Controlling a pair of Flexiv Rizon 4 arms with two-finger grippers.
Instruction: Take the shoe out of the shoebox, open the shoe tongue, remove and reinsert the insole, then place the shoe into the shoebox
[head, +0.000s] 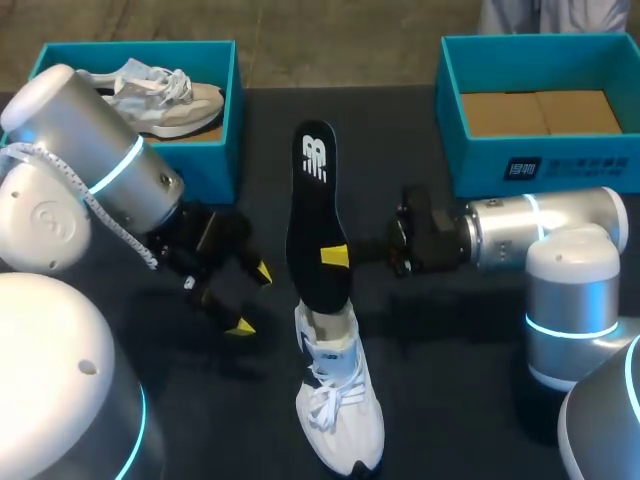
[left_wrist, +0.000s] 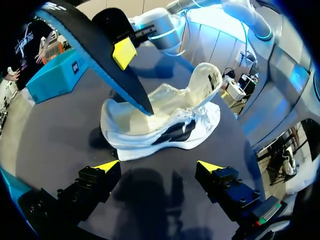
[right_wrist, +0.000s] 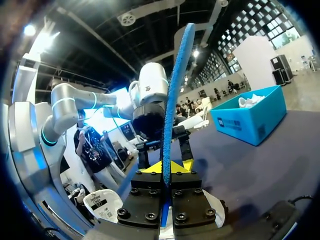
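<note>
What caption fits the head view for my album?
Right gripper pinches black foam insole, tip above white lace-up sneaker; left gripper open.

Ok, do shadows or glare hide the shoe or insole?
Head view: black insole blends into the dark table; white shoe clear. Left wrist view: shadows fall by the left gripper, not on the shoe. Right wrist view: backlit, but the insole's blue edge shows.

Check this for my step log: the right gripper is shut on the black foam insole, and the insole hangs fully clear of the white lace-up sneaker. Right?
Right. The right gripper is shut on the black foam insole, and the insole is clear of the white lace-up sneaker: its lower end is above the shoe's opening, as the left wrist view shows.
</note>
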